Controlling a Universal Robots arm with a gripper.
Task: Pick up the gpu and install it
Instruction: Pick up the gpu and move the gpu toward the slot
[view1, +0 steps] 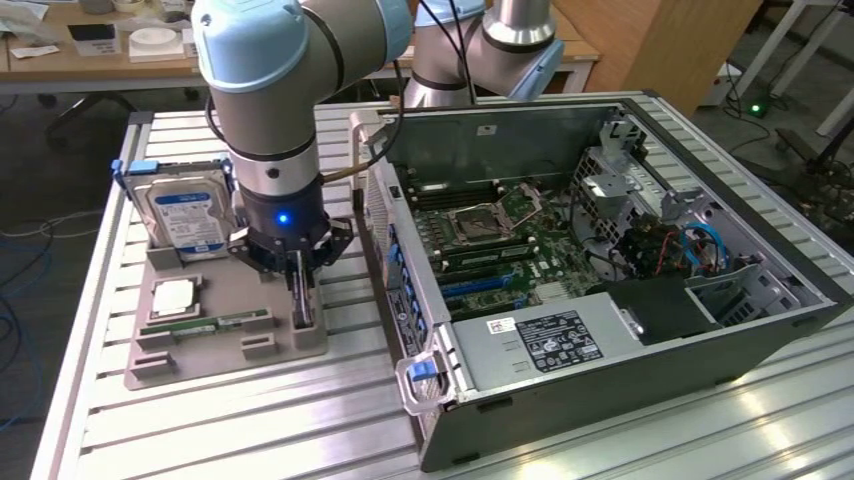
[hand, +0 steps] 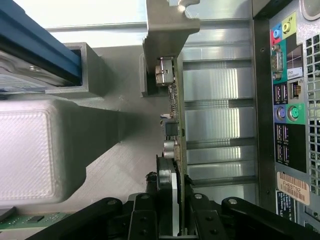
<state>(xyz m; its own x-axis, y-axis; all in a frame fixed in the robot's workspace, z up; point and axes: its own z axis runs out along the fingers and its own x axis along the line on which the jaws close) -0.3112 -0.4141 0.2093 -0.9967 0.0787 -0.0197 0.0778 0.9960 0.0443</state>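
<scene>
The gpu (view1: 304, 305) stands on its edge in a slot of the grey holder tray (view1: 200, 355), at the tray's side nearest the computer. In the wrist view the gpu (hand: 176, 115) is a thin card seen edge-on, with its silver bracket (hand: 167, 30) at the far end. My gripper (view1: 299, 275) hangs straight down over the card. Its black fingers (hand: 197, 215) sit on both faces of the card, pressed against it. The card still rests in the tray slot.
A silver hard drive (view1: 187, 215) with a blue-white label stands at the tray's back. A processor chip (view1: 174, 297) and a green memory stick (view1: 207, 323) lie in the tray. The open computer case (view1: 601, 250) lies at the exterior view's right, its rear ports (hand: 287, 100) beside the card.
</scene>
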